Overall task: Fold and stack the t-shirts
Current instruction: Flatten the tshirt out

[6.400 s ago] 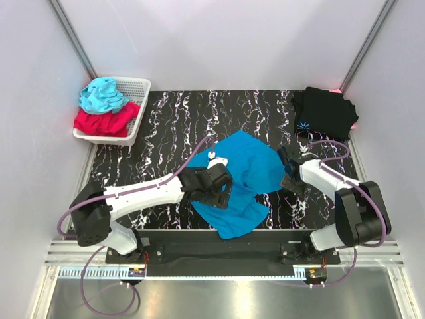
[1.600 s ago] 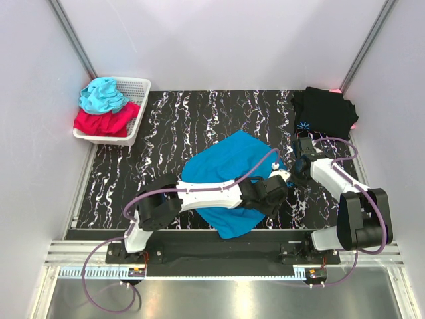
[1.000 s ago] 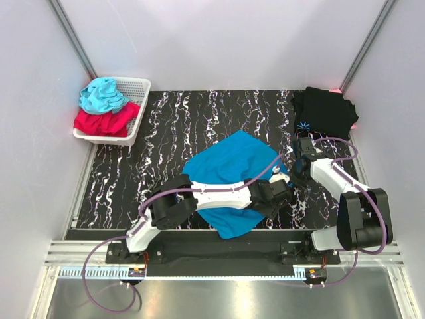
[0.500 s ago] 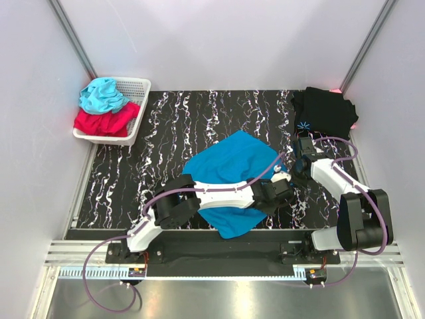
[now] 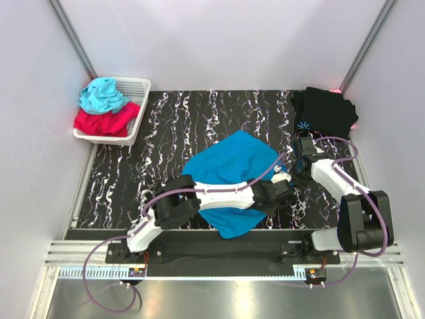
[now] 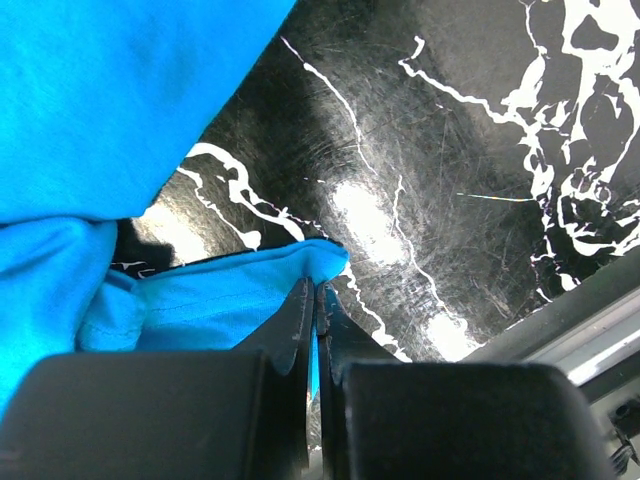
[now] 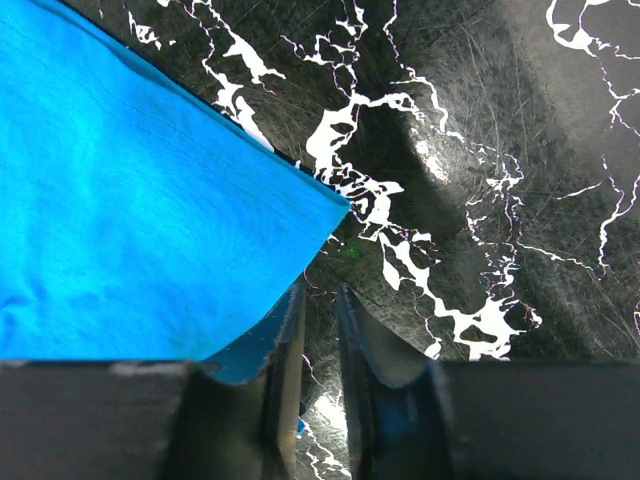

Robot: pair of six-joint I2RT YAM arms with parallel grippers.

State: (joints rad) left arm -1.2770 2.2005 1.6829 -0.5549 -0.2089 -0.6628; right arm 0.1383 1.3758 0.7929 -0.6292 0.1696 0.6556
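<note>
The medium-blue t-shirt (image 5: 229,169) lies rumpled in the middle of the table, partly folded over itself. My left arm reaches across it to its right edge. There my left gripper (image 5: 284,188) (image 6: 316,290) is shut on a corner of the blue cloth (image 6: 230,300). My right gripper (image 5: 297,174) (image 7: 320,295) sits low just beyond, at the shirt's pointed right corner (image 7: 320,205). Its jaws stand a narrow gap apart, with bare table showing between the tips and the cloth beside the left finger. The black t-shirt (image 5: 324,111), with a pale starburst print, lies folded at the back right.
A white basket (image 5: 136,90) at the back left holds a cyan and a red garment. The table top (image 5: 199,116) is black marble with white veins. Its near edge, a metal rail (image 6: 590,320), runs close to my left gripper. Grey walls enclose the sides.
My left gripper's jaws have closed onto the blue shirt's corner. Seconds earlier, that arm swung from the shirt's left side across to its right edge. The right arm has stayed put.
</note>
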